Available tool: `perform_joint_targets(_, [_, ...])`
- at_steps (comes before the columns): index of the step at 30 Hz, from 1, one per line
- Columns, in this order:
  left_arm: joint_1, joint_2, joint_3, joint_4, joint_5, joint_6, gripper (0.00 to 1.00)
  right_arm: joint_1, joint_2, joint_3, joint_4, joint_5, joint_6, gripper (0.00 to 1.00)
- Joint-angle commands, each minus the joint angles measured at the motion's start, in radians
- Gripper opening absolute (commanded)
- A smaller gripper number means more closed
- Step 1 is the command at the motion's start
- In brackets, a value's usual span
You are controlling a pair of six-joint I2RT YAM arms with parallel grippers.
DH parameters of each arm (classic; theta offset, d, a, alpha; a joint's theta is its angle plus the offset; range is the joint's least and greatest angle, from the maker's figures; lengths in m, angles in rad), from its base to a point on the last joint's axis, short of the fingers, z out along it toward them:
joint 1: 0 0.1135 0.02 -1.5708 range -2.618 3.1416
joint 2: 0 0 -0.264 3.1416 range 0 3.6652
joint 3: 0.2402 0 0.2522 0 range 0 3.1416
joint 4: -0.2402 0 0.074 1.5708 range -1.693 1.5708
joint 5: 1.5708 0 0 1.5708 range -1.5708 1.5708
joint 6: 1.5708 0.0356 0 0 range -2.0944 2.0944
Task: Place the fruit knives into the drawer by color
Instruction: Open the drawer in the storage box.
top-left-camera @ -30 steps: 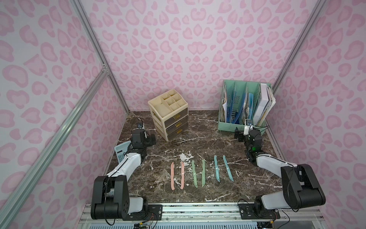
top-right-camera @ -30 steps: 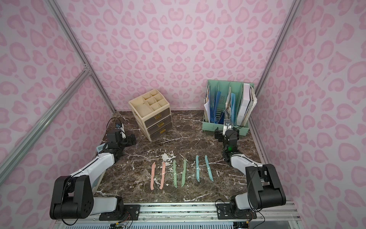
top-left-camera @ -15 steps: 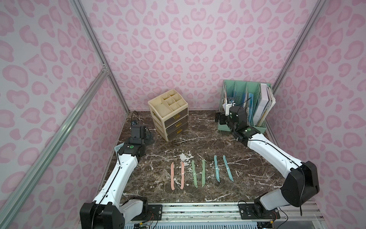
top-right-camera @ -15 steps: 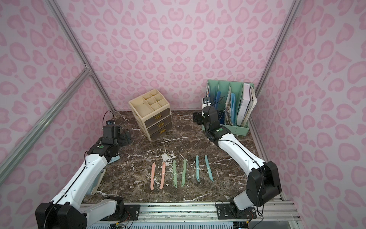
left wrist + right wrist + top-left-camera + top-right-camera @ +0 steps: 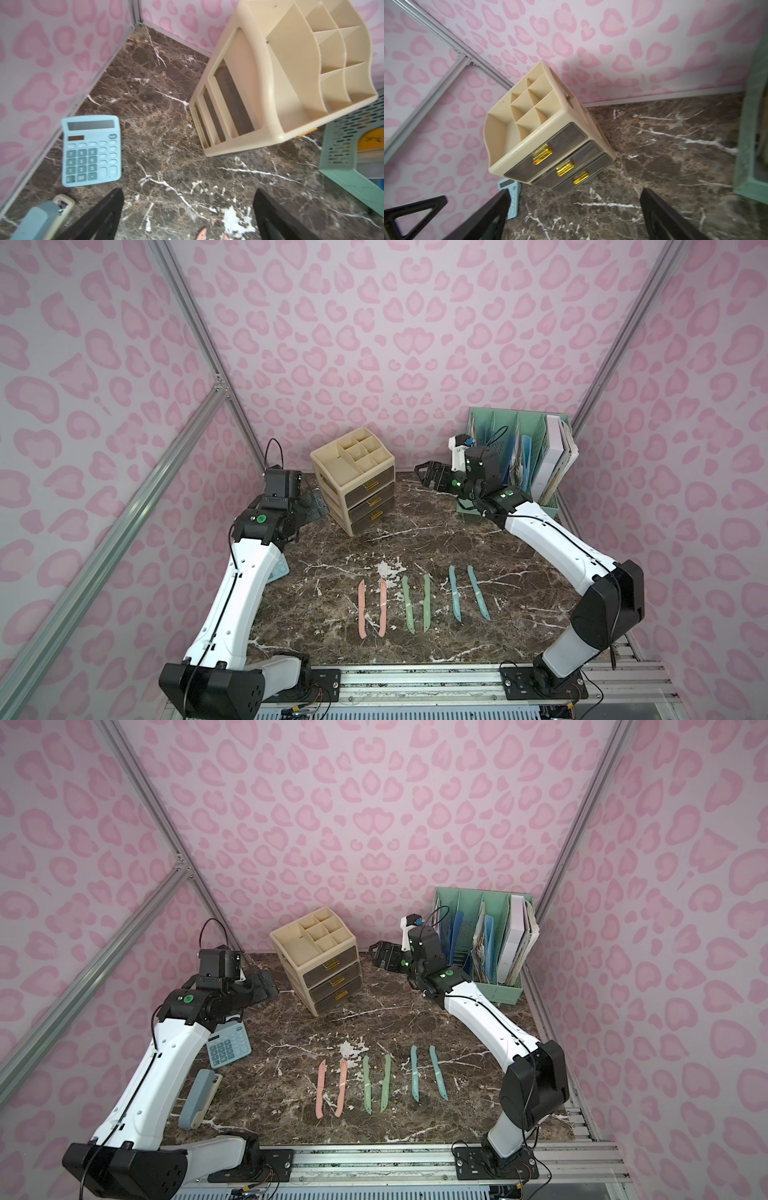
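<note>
Knife placement: six fruit knives (image 5: pixel 366 1085) lie flat in one row on the front half of the marble table (image 5: pixel 457 547), between the two arms. Both grippers hang toward the back, well apart from the row. The left gripper (image 5: pixel 309 508) is at back-left, just beside the cream drawer unit (image 5: pixel 332 485). The right gripper (image 5: pixel 430 475) is on that unit's other side, in front of the green file rack (image 5: pixel 498 992).

Knife appearance, left to right: pink knife (image 5: pixel 362 609), second pink knife (image 5: pixel 382 608), green knife (image 5: pixel 408 605), second green knife (image 5: pixel 426 603), teal knife (image 5: pixel 454 593), second teal knife (image 5: pixel 478 592). Each is slim, with blade and handle one colour and the tip pointing to the back. They lie roughly parallel and none touch. The teal pair sits slightly further back and slants a little.

Grippers:
- Left: jaws spread wide, nothing between them. The left wrist view shows marble and the tips of the pink knives below the gap, with a blue calculator (image 5: pixel 91 150) off to one side.
- Right: jaws spread wide, empty and touching nothing. It is aimed toward the drawer unit, whose three drawers are shut, each with a gold handle.
</note>
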State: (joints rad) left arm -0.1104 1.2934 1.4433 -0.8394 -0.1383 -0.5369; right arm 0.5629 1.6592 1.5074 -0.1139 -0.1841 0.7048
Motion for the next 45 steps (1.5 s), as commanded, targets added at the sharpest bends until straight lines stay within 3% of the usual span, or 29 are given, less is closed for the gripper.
perform_joint_targets(1, [0.003,0.07,0.091,-0.086,0.15,-0.063,0.99,0.009,0.015,-0.028,0.157,-0.161,0.197,1.0])
perform_joint_targets(10, [0.059,0.254,0.334,-0.118,0.341,-0.185,0.99,0.017,0.114,-0.065,0.436,-0.306,0.468,1.0])
perform_joint_targets(15, [0.115,0.333,0.377,-0.121,0.451,-0.257,0.94,0.02,0.185,-0.051,0.538,-0.334,0.583,0.82])
perform_joint_targets(20, [0.128,0.376,0.392,-0.13,0.483,-0.269,0.87,0.03,0.241,-0.03,0.602,-0.336,0.657,0.7])
perform_joint_targets(26, [0.132,0.417,0.382,-0.087,0.532,-0.289,0.84,0.038,0.301,-0.013,0.655,-0.341,0.721,0.67])
perform_joint_targets(34, [0.143,0.459,0.414,-0.088,0.536,-0.269,0.71,0.055,0.378,0.047,0.657,-0.347,0.743,0.56])
perform_joint_targets(45, [0.143,0.525,0.459,-0.091,0.54,-0.25,0.66,0.068,0.423,0.072,0.632,-0.337,0.757,0.51])
